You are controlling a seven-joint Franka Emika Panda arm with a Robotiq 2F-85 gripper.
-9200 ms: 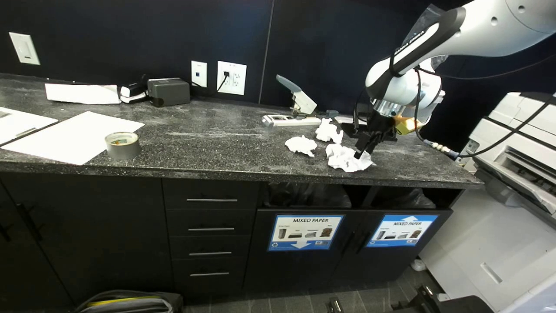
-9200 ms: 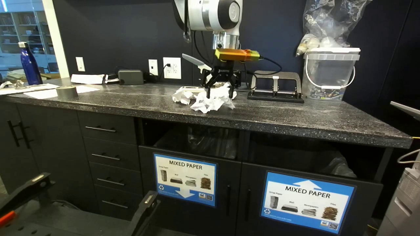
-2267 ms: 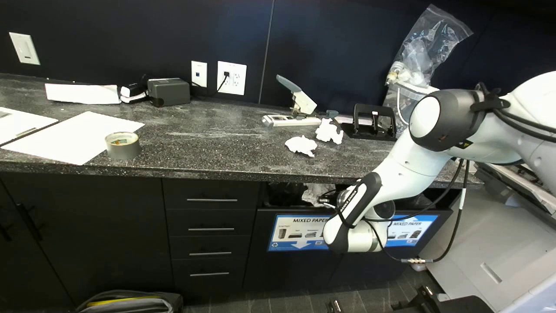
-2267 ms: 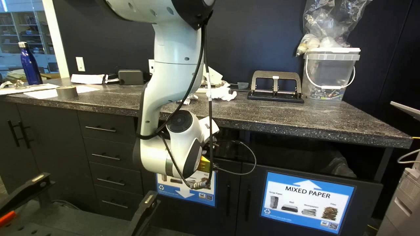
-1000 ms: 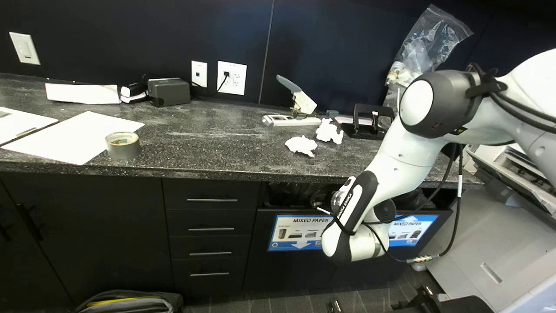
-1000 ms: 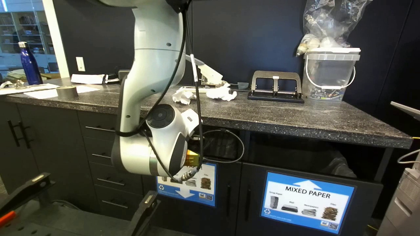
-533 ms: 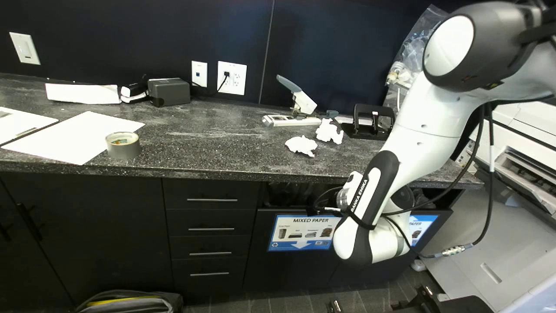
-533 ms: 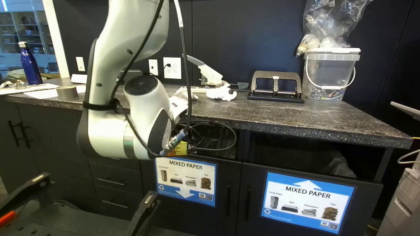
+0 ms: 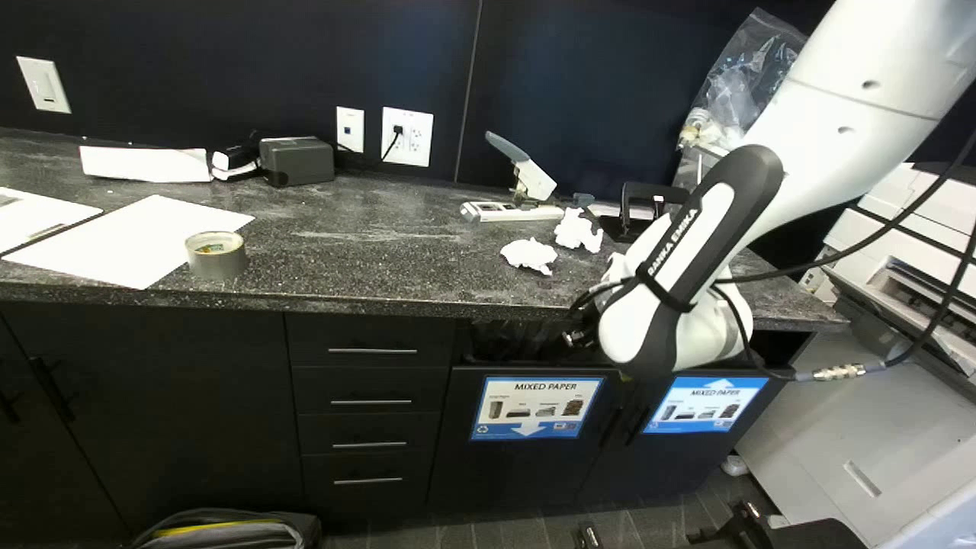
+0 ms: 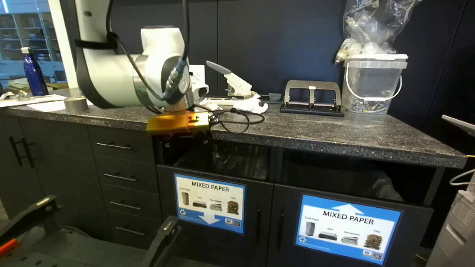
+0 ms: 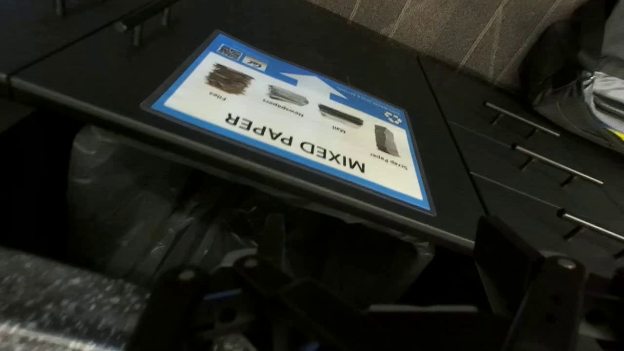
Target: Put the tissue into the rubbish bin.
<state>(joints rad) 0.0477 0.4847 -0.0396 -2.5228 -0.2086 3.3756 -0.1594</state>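
- Rubbish bin (image 10: 241, 159) is inside the cabinet, behind the door (image 10: 219, 244) with the down-arrow "MIXED PAPER" sign (image 10: 209, 202). A see-through plastic liner (image 11: 122, 200) hangs in it, but it's so dark inside that I can't tell what's lying there.
- Gripper (image 11: 382, 229) is released: in the wrist view its fingers (image 11: 504, 248) are spread well apart, with the bin's dark mouth behind them. It's right by the front edge of the counter (image 9: 381, 259).
- Tissue check: two crumpled tissues (image 9: 528, 255) are up on the counter, one closer to the front edge, the other near the heavy-duty stapler (image 9: 507, 212). Can't tell whether another one is in the bin.
- Compartment next door, behind the up-arrow sign (image 10: 349, 228), has a slumped plastic bag (image 10: 384, 185) in it; the rest of it is lost in shadow.
- Clear bucket (image 10: 374, 79) sits on the counter near the three-hole punch (image 10: 311, 85), white handle hanging down its front. There's a layer of small mixed bits at the bottom, too tiny to name.
- Clear zip bag (image 10: 382, 26) rests on top of the bucket, holding whitish pieces.
- All four drawers (image 9: 370, 423) look closed, contents hidden.
- Dark bag (image 9: 229, 530) on the floor shows a yellow strip; can't make out more.
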